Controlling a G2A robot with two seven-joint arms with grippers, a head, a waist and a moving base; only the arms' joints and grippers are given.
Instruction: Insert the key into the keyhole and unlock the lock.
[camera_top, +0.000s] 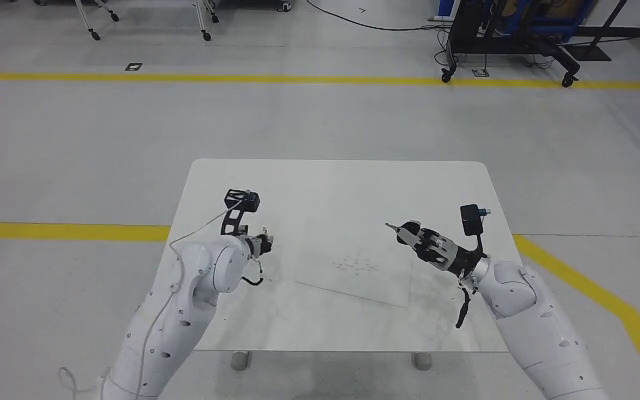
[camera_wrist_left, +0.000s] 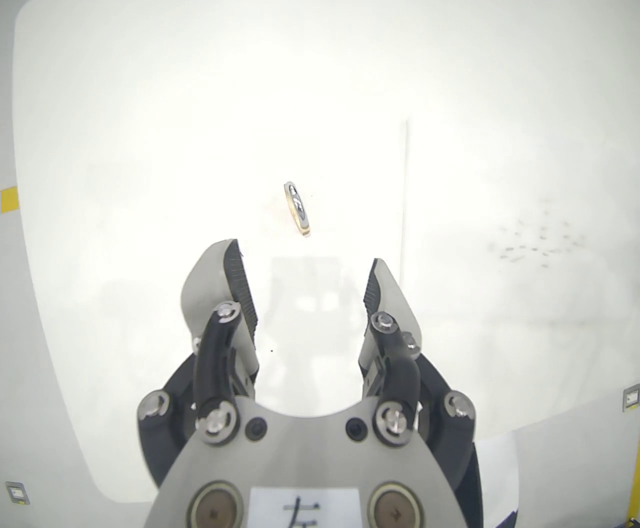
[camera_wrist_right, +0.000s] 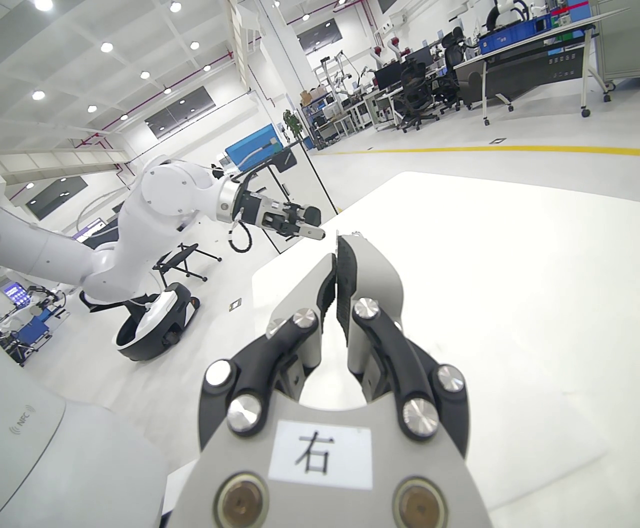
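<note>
A small silver and brass lock lies on the white table, just beyond the fingertips of my left gripper. That gripper is open with nothing between its ribbed pads, and it hangs over the table's left side. My right gripper is shut, held above the table's right side. A thin metal key sticks out from its tips toward the table's middle. In the right wrist view the pads hide most of the key; only a small bit shows at the tips.
A thin white sheet with small grey marks lies on the middle of the table; its edge runs close to the lock. The table's near edge lies beneath both arms.
</note>
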